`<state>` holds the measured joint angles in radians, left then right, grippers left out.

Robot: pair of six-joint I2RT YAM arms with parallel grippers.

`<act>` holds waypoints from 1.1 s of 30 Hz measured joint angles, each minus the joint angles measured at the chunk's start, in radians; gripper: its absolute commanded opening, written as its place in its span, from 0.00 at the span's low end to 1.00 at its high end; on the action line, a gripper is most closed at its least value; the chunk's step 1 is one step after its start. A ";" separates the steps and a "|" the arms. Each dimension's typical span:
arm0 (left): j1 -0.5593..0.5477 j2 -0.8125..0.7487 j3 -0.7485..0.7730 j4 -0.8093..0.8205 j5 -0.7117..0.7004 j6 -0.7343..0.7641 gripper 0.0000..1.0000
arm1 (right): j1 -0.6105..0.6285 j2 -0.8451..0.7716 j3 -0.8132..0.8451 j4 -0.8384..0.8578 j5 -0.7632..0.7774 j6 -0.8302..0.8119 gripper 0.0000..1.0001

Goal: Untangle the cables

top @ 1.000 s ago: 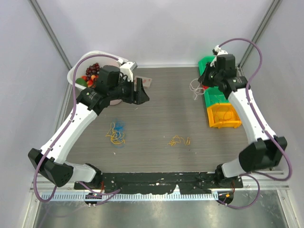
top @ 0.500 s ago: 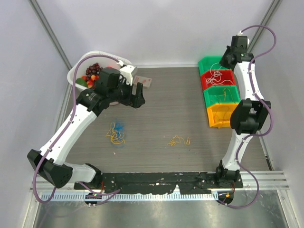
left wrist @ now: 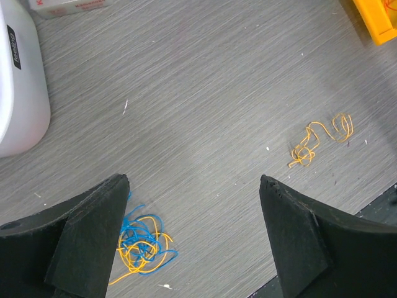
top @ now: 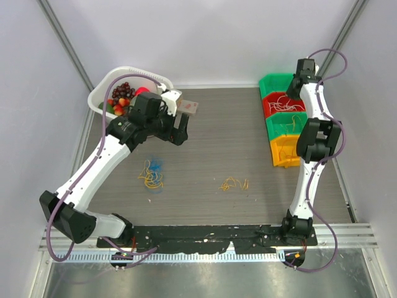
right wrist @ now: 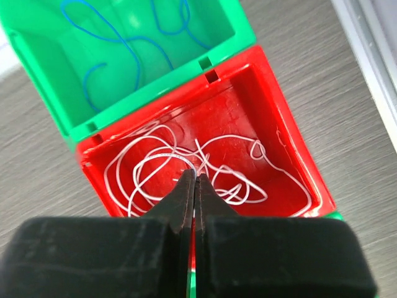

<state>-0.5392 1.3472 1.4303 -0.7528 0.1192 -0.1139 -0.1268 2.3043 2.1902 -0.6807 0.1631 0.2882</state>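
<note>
A blue and yellow tangle of cables (left wrist: pixel 141 245) (top: pixel 152 174) lies on the table just inside my left gripper's near finger. A loose yellow-orange cable (left wrist: pixel 319 139) (top: pixel 234 184) lies apart to the right. My left gripper (left wrist: pixel 193 180) (top: pixel 177 127) hangs open above the table with nothing between its fingers. My right gripper (right wrist: pixel 196 174) is shut over the red bin (right wrist: pixel 298 161) (top: pixel 279 107). A white cable (right wrist: pixel 161 164) coils in that bin, one strand running up into the fingertips. A blue cable (right wrist: pixel 118 43) lies in the green bin (right wrist: pixel 37 74).
A row of bins stands at the right: green (top: pixel 272 82), red, green (top: pixel 273 129), yellow (top: pixel 280 160). A white basket (top: pixel 99 99) (left wrist: pixel 22 81) of fruit sits at the back left, with a small box (top: pixel 187 107) beside it.
My right arm swung right and down from beside the bins to over the red bin, bringing the white cable into it. My left gripper opened wider and shifted slightly left.
</note>
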 measured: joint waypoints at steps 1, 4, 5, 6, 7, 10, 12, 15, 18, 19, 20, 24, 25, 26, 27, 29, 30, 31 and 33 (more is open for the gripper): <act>0.000 0.003 0.000 0.000 -0.001 0.001 0.91 | -0.001 0.014 0.000 -0.002 0.000 0.002 0.15; 0.000 0.010 0.000 0.000 -0.003 0.002 0.91 | -0.001 0.041 0.006 -0.026 0.000 0.009 0.38; 0.000 0.013 0.000 0.000 -0.002 0.002 0.91 | 0.000 0.048 0.018 -0.044 0.001 0.010 0.47; -0.001 0.016 0.000 0.000 -0.002 0.002 0.92 | 0.001 0.051 0.033 -0.064 0.004 0.010 0.51; -0.004 0.020 0.000 0.000 -0.001 0.002 0.92 | 0.003 0.051 0.052 -0.085 0.008 0.011 0.56; -0.023 0.034 0.003 0.001 0.003 0.000 0.93 | 0.012 0.043 0.096 -0.129 0.030 0.016 0.59; -0.051 0.048 0.008 0.002 0.005 0.000 0.93 | 0.026 0.013 0.092 -0.165 0.052 0.022 0.60; -0.092 0.058 0.010 0.003 0.013 -0.006 0.92 | 0.058 -0.077 0.009 -0.203 0.088 0.022 0.60; -0.117 0.058 0.010 0.004 0.032 -0.032 0.90 | 0.102 -0.239 -0.160 -0.212 0.113 0.018 0.59; -0.122 0.058 0.010 0.006 0.040 -0.044 0.88 | 0.116 -0.288 -0.211 -0.212 0.110 0.016 0.59; -0.124 0.058 0.010 0.008 0.047 -0.063 0.84 | 0.143 -0.364 -0.291 -0.196 0.093 0.010 0.59; -0.124 0.056 -0.003 0.026 0.090 -0.159 0.80 | 0.256 -0.597 -0.542 -0.146 -0.049 -0.010 0.58; -0.123 0.057 -0.011 0.031 0.111 -0.192 0.81 | 0.296 -0.653 -0.629 -0.112 -0.101 -0.013 0.58; -0.123 0.060 -0.020 0.037 0.142 -0.219 0.82 | 0.338 -0.711 -0.726 -0.076 -0.151 -0.012 0.58; -0.124 0.065 -0.029 0.047 0.172 -0.240 0.82 | 0.377 -0.762 -0.826 -0.049 -0.202 -0.005 0.58; -0.135 0.087 -0.058 0.082 0.243 -0.286 0.75 | 0.443 -0.837 -0.999 -0.019 -0.290 0.015 0.58; -0.151 0.106 -0.076 0.099 0.266 -0.307 0.72 | 0.463 -0.872 -1.091 0.000 -0.333 0.035 0.57; -0.166 0.124 -0.088 0.110 0.278 -0.322 0.66 | 0.468 -0.900 -1.173 0.006 -0.365 0.058 0.56; -0.207 0.177 -0.116 0.128 0.291 -0.356 0.55 | 0.457 -0.941 -1.307 0.008 -0.399 0.094 0.54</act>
<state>-0.7460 1.5246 1.3144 -0.6250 0.4099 -0.4694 0.3305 1.3628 0.8837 -0.6731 -0.2363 0.3820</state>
